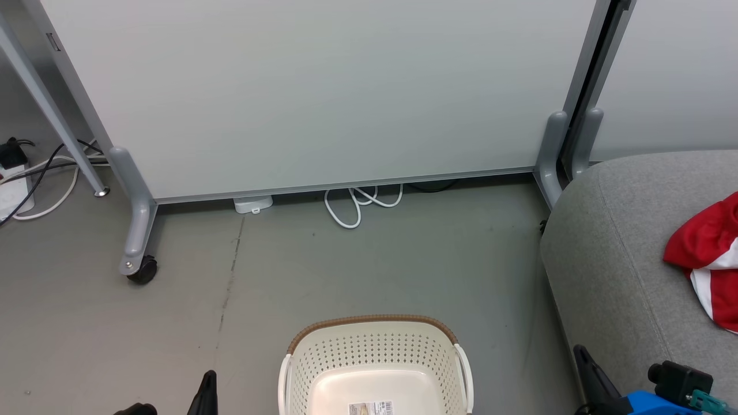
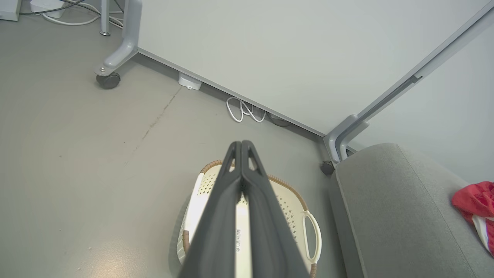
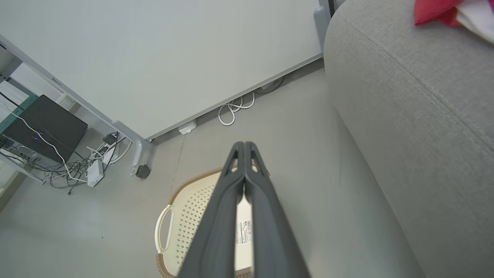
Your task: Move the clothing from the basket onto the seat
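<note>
A grey, smooth floor (image 1: 403, 259) fills most of the head view, marked by a thin dark crack line running toward the wall side. Behind it stand pale grey partition panels (image 1: 323, 92) on grey feet, meeting at a corner beside the seat. The seat (image 1: 622, 230), grey woven fabric with a rounded corner and a stitched seam, takes up the right side of the head view. The basket (image 1: 369, 320) stands on the floor near the seat's corner (cream and perforated, with a brown rim and white handles), apart from it. Its bare bottom shows a barcode sticker (image 1: 371, 408).

The clothing (image 1: 703, 242), red with white, lies crumpled on top of the seat, cut off by the right edge of the head view.

The left gripper (image 2: 241, 143) hangs to the left of the basket with its two dark fingers pressed together on nothing. The right gripper (image 3: 244, 143) has its fingers together too, likewise bare, to the right of the basket, by the seat.

A looped white cable (image 1: 357, 202) lies under the panel's lower edge. A black caster (image 1: 142, 270) sits under the left foot, and more cables (image 1: 46, 173) trail at the far left.
</note>
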You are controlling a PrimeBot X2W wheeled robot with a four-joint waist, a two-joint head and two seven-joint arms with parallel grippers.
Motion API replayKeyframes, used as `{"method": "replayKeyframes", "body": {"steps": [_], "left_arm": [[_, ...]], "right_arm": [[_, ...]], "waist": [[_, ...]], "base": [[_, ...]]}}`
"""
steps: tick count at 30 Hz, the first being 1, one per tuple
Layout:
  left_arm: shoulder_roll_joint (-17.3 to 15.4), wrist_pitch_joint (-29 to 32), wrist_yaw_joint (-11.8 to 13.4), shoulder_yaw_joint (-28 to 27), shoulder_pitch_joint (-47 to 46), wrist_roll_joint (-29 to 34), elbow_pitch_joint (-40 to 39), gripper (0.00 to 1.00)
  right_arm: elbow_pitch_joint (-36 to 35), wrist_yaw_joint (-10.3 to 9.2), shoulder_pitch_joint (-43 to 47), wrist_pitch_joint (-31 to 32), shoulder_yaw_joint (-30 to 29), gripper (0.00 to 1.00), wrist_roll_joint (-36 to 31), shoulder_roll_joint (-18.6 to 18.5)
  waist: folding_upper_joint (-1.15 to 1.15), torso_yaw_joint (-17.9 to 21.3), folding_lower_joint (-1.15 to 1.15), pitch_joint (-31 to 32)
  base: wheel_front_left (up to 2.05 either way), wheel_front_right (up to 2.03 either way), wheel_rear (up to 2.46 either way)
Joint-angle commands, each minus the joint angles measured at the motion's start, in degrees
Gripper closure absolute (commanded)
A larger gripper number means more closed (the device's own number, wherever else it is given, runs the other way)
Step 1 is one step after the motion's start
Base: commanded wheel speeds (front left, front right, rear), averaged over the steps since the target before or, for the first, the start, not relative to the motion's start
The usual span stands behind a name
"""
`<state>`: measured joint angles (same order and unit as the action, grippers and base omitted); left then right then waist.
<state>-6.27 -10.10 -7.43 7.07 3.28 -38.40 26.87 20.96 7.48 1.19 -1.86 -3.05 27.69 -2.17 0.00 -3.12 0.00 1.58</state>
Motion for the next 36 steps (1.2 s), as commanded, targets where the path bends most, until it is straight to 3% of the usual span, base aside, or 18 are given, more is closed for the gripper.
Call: {"method": "replayKeyframes", "body": {"steps": [1,36], "left_arm": [[-0.09,0.3,-0.01,-0.74,-1.95,-1.32,-1.21,1.0],[1.46,7.58,-0.04,-6.48,-5.61,-24.57,-6.5,1.0]], "right_arm": [[-1.15,0.0,-1.71,0.14,-0.23,1.0,1.63,-0.25],[-3.84,0.01,-4.45,3.84,-1.71,1.0,29.48,-0.54]], "waist": [[0.0,0.02,0.0,-0.01],[0.0,1.02,0.0,-0.58]], "base": [[0.0,0.0,0.0],[0.0,0.0,0.0]]}}
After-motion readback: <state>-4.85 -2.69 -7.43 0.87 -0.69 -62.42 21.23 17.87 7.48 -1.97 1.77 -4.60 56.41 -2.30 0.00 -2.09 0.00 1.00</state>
